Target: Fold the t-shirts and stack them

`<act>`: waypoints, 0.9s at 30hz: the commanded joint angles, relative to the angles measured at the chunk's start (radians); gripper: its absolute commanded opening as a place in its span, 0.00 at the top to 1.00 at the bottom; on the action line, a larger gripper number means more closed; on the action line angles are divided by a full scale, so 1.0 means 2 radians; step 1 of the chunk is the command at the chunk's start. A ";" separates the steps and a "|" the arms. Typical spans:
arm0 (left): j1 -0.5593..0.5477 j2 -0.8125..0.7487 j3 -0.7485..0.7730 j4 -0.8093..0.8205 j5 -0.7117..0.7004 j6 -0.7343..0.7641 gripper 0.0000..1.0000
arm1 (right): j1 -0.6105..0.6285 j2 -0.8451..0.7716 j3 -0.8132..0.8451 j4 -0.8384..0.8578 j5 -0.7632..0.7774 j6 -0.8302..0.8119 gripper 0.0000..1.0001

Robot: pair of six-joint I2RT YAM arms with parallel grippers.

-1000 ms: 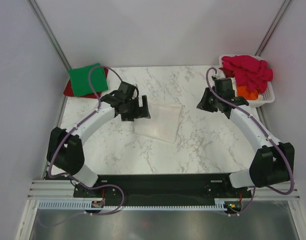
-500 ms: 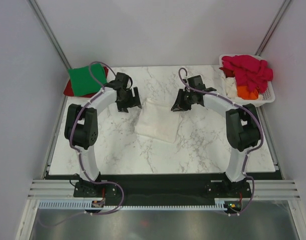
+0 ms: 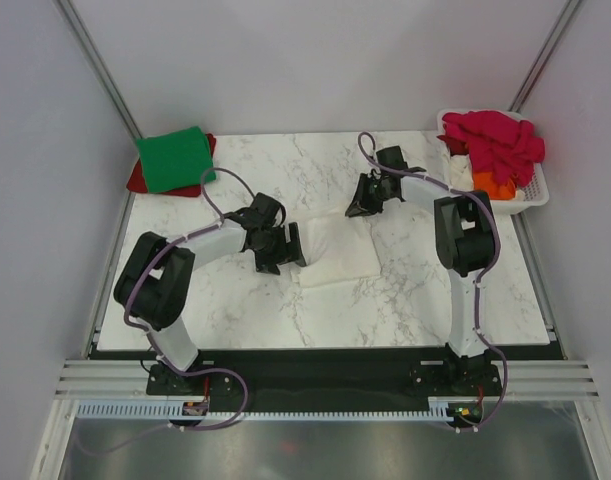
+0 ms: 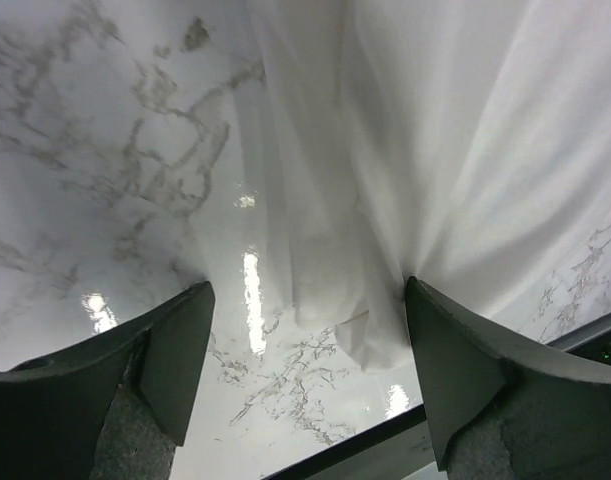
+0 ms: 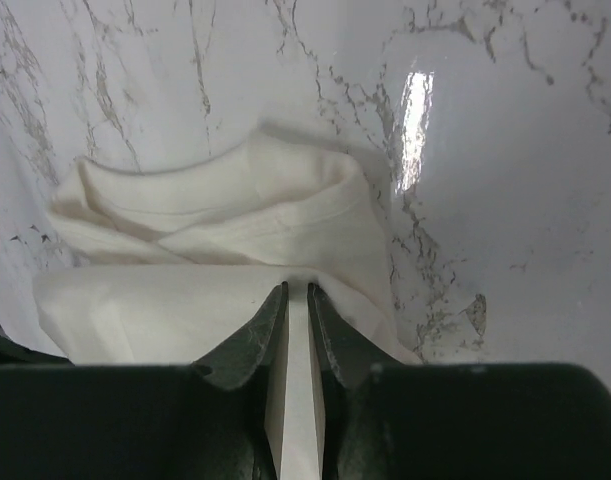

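My left end effector (image 3: 283, 250) has come toward me from the far left corner of the white shirt (image 3: 340, 250) and is now low at its left edge. Its fingers stand wide apart, released, with loose folds of cloth lying on the counter (image 3: 415, 290) between them; it holds nothing. The shirt itself has changed. Half a second ago it lay farther left and more askew, now it is a straighter bundle in the middle of the counter. I judge that the folded shirt has just been turned, but the left edge looks wrinkled and not yet neat.

A little farther, my right end effector (image 3: 363, 205) is now at the far right corner of the shirt, clenched on a thin edge of the cloth. It must let go before the bundle can be moved.

Far left, the green shirt (image 3: 175, 158) lies folded on top of the red shirt (image 3: 135, 180); this is the stack, well apart from my bundle. Far right, the basket (image 3: 533, 195) holds magenta shirts (image 3: 495, 140) and an orange shirt (image 3: 497, 186), not yet folded. Nothing lies between the bundle and the stack; only my left arm crosses that way.
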 commanded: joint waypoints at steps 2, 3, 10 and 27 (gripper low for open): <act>-0.011 -0.027 -0.026 0.010 0.001 -0.016 0.16 | -0.012 0.018 0.021 -0.008 0.018 -0.021 0.77; -0.010 -0.043 -0.019 0.007 -0.006 -0.012 0.16 | -0.012 0.010 0.021 -0.008 0.018 -0.021 0.76; 0.028 -0.070 0.029 -0.006 -0.049 0.016 0.18 | -0.012 -0.067 0.031 -0.044 0.024 -0.027 0.30; 0.062 0.087 0.137 0.112 0.054 0.045 0.17 | 0.074 -0.428 -0.439 0.138 -0.020 0.048 0.11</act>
